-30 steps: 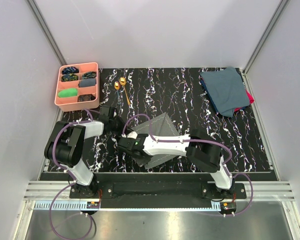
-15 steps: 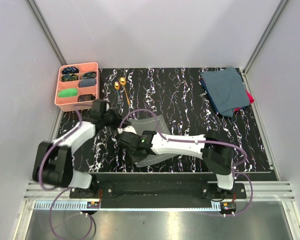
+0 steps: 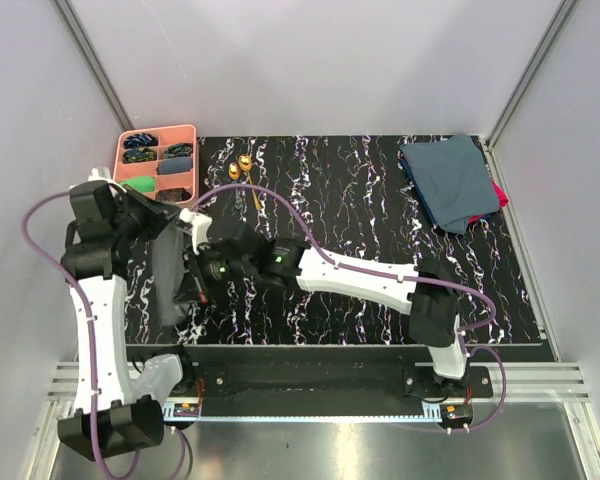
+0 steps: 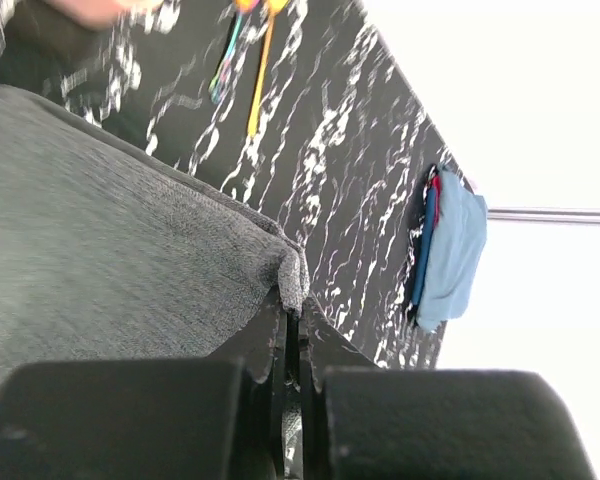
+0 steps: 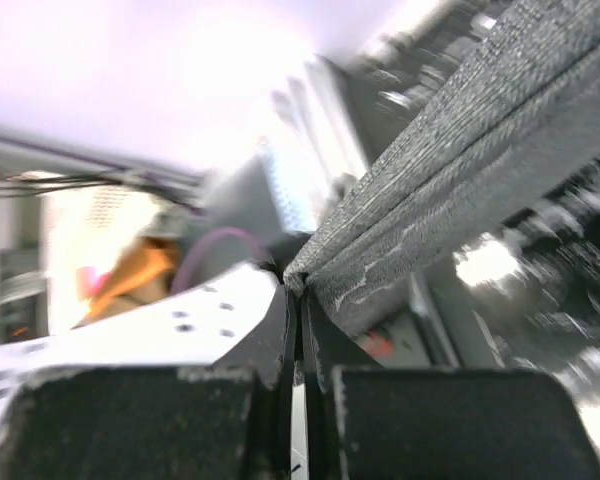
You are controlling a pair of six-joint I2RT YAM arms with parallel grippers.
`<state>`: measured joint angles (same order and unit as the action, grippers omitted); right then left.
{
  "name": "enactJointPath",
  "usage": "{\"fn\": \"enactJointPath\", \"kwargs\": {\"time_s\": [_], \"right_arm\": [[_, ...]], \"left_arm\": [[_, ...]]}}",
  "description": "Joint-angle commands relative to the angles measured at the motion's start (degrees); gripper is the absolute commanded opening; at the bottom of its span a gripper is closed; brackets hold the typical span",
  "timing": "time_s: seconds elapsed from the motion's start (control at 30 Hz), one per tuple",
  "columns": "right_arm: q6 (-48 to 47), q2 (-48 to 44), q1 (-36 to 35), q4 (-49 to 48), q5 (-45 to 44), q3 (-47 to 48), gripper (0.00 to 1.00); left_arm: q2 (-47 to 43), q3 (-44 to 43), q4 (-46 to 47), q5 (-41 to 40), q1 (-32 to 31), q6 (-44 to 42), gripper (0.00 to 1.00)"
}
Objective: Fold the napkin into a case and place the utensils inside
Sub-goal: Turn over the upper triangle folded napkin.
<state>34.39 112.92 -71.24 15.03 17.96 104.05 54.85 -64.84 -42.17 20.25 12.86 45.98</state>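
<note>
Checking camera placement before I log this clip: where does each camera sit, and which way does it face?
Top external: above and behind the bases, looking down on the table; left arm and right arm show.
Left wrist: looks across the napkin toward the utensils and stacked cloths; left gripper pinches a napkin corner.
Right wrist: blurred, looks along the napkin's doubled edge; right gripper pinches it.
Shared: the napkin, in all three.

You have a heathered charcoal-grey napkin (image 4: 110, 230), its weave speckled light and dark. Your table (image 3: 380, 200) is black, marbled with white veins and faint purple flecks. The two utensils (image 3: 245, 170) shine gold with one orange handle and one teal. The compartment tray (image 3: 160, 129) is salmon pink and holds one bright green item (image 3: 135, 185). The folded cloths (image 3: 445, 180) are dusty blue-teal with a red edge beneath.
</note>
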Motion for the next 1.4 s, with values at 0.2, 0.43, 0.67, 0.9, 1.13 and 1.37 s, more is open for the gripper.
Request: {"fn": "enactJointPath", "kwargs": {"time_s": [0.2,0.43,0.67,0.9,1.13,1.37], "right_arm": [[19.73,-5.88,9.01,-44.18,21.50,-37.05,0.00],[23.61,-1.48,14.72,-61.33,21.42,-54.37,0.00],[26.60,1.07,18.68,-71.09,20.90,-65.19,0.00],[29.41,2.48,20.09,-77.78,20.54,-72.14,0.00],[26.08,-1.12,20.53,-68.82,20.36,-70.74,0.00],[24.68,-2.53,19.39,-61.72,20.98,-63.99,0.00]], "left_arm": [[12.08,2.25,7.44,-16.11,-12.59,-5.90,0.00],[35.13,3.68,19.39,-26.75,-29.54,-2.47,0.00],[45.08,-2.57,20.72,-30.09,-36.24,-0.80,0.00],[47.28,-4.95,20.99,-31.85,-41.07,1.92,0.00],[38.32,-0.12,21.08,-37.30,-41.26,3.95,0.00],[31.82,0.42,19.24,-36.42,-38.88,1.14,0.00]]}}
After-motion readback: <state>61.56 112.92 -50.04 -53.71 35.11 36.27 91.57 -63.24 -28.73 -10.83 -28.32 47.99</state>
